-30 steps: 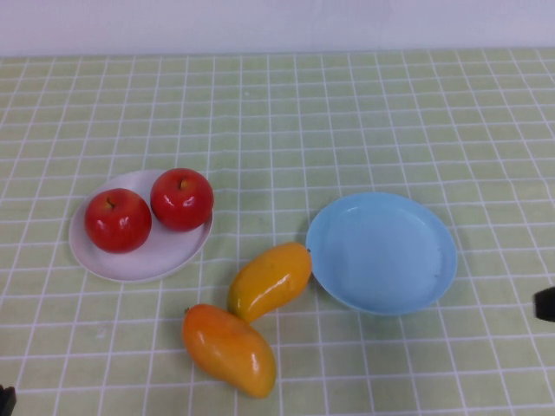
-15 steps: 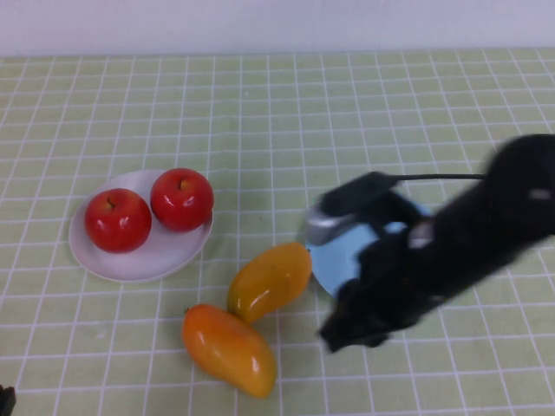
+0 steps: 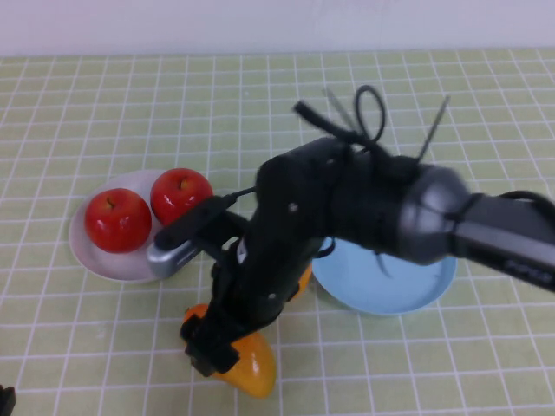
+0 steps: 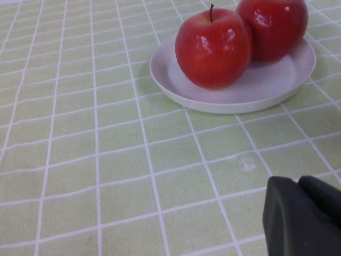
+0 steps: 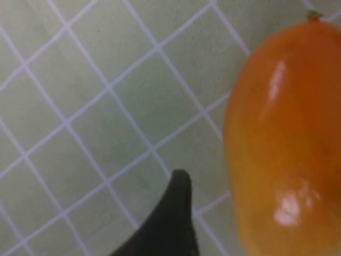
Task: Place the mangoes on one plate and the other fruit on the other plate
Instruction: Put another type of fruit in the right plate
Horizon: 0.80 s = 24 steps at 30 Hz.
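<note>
My right gripper hangs low over the deep orange mango near the front of the table. It is open, and one dark finger stands just beside the mango without touching it. The arm hides most of the yellower mango. The light blue plate holds nothing. Two red apples sit on the white plate. My left gripper is shut and parked by the front left corner, short of the white plate.
The table wears a green cloth with a white grid. My right arm's dark body stretches across the middle, covering part of the blue plate's left rim. A pale wall runs along the far edge.
My right arm has swung in from the right edge, passed over the blue plate and come down at the deep orange mango. The fruit and plates have not moved.
</note>
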Available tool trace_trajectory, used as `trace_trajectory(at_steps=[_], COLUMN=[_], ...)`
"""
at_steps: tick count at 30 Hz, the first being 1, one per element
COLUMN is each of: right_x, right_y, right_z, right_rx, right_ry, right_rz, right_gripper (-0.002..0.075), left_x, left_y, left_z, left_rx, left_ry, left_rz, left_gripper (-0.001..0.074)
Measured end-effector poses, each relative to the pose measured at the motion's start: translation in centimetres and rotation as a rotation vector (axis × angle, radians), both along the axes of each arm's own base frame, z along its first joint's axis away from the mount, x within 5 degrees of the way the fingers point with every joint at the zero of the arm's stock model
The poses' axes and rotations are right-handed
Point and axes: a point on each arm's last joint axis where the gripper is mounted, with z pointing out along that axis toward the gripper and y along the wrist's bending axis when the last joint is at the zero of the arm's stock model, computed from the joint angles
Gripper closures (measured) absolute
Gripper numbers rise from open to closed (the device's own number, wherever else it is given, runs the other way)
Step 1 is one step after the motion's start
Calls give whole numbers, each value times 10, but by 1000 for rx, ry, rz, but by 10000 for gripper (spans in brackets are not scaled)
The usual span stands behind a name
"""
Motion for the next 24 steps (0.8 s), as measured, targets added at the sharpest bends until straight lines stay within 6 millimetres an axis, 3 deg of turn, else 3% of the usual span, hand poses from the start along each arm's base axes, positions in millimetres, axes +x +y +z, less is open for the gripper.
trace_trajectory(at_steps=[8,17,24], right_x=[5,8,10], right_y=[23,28,31], right_z=[-28,-48,-51], right_rx=[-123,-182,-167], right_ry=[-24,-32,-48], right_rz=[77,101,98], right_gripper=[36,42,177], left_x=[0,0,0], left_y=[0,0,0], left_z=[0,0,0], left_rx=[0,0,0], left_ry=[0,0,0], left_rz=[0,0,0], left_gripper=[731,731,731])
